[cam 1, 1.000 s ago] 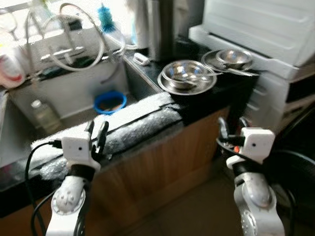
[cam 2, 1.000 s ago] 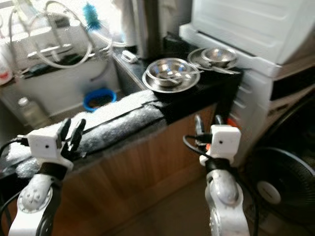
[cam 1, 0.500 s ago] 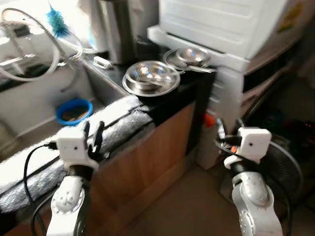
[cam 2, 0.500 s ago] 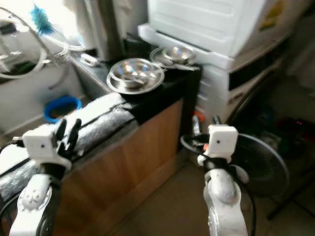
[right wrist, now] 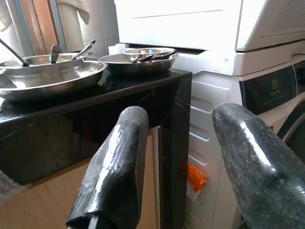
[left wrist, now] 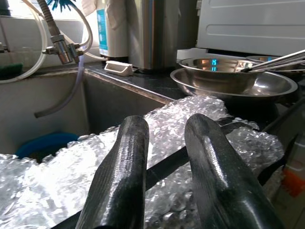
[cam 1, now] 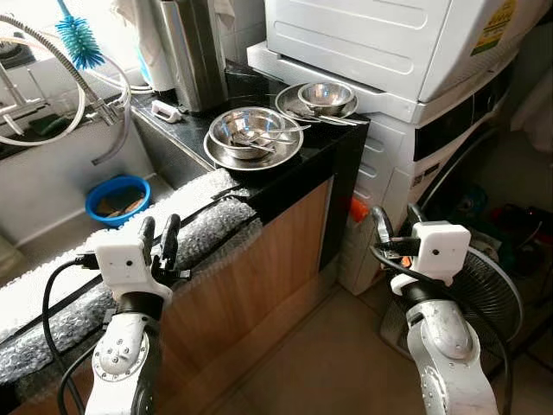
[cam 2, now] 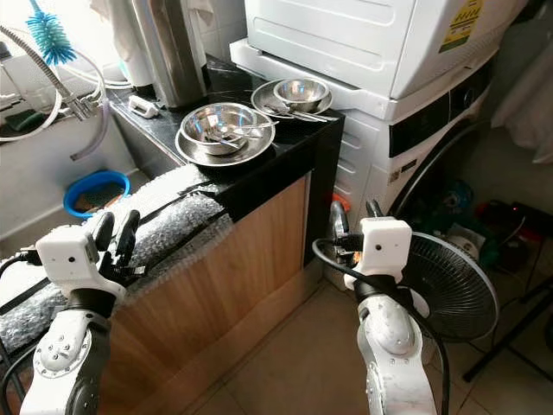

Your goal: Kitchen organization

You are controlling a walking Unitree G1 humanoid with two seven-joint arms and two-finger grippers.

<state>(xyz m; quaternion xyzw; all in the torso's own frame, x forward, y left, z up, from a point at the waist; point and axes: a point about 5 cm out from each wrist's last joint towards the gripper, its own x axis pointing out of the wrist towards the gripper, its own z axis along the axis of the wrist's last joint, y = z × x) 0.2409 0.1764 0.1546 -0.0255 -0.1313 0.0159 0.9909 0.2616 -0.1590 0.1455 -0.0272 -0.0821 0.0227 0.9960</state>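
Observation:
On the black counter [cam 1: 324,156] stands a steel plate holding a bowl and spoons [cam 1: 253,138]. Behind it, against the washing machine, is a second plate with a bowl and cutlery [cam 1: 324,97]. My left gripper [cam 1: 159,235] is raised in front of the bubble-wrapped counter edge, open by a narrow gap with nothing between its fingers [left wrist: 119,176]. My right gripper [cam 1: 397,220] is held up beside the counter's end, lower than the dishes, open wide and empty. In the right wrist view both plates [right wrist: 52,76] sit above and beyond the fingers [right wrist: 116,157].
Bubble wrap [cam 1: 203,226] covers the counter's front edge. The sink to the left holds a blue bowl [cam 1: 117,194]; a hose, a blue brush [cam 1: 79,36] and a tall steel container [cam 1: 192,52] stand behind. A white washing machine [cam 1: 389,52] and a floor fan [cam 1: 492,298] are at the right.
The camera has swung to the right and steadied, so the sink slid left and the washing machine and fan came into view. Both grippers stay raised as before.

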